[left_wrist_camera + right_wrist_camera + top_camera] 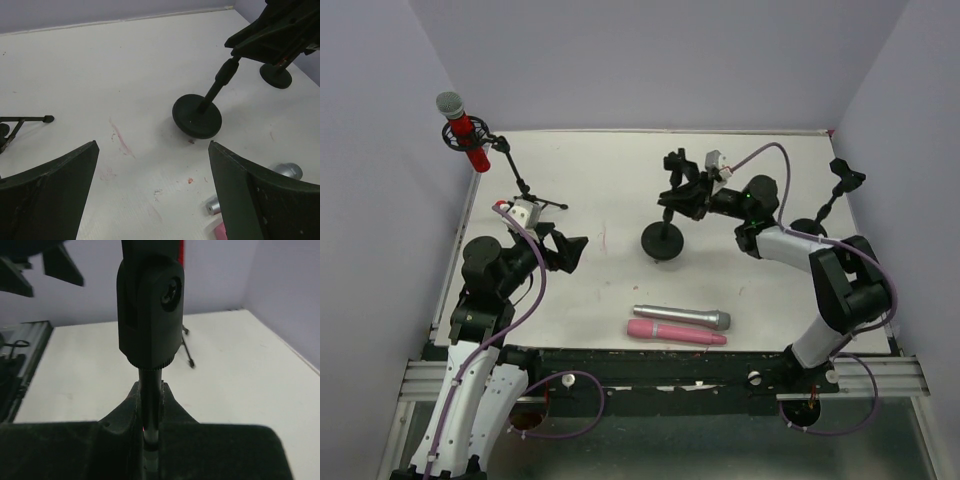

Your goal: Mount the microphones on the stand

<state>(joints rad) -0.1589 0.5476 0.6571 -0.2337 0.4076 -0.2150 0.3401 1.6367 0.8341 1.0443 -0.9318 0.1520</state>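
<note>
The glittery red microphone (468,135) sits in the clip of a tripod stand (525,188) at the far left. The silver-grey microphone (680,317) and the pink microphone (675,333) lie side by side near the table's front edge. My right gripper (682,195) is shut on the pole (150,385) of the middle round-base stand (663,241), just under its empty clip (150,305). My left gripper (568,250) is open and empty above the table, left of the two lying microphones. Its view shows the silver head (287,171) and a pink tip (220,231) past its right finger (260,200).
A second round-base stand (812,226) with an empty clip (846,178) stands at the far right. The tripod's legs (25,120) spread over the left part of the table. Purple walls close in three sides.
</note>
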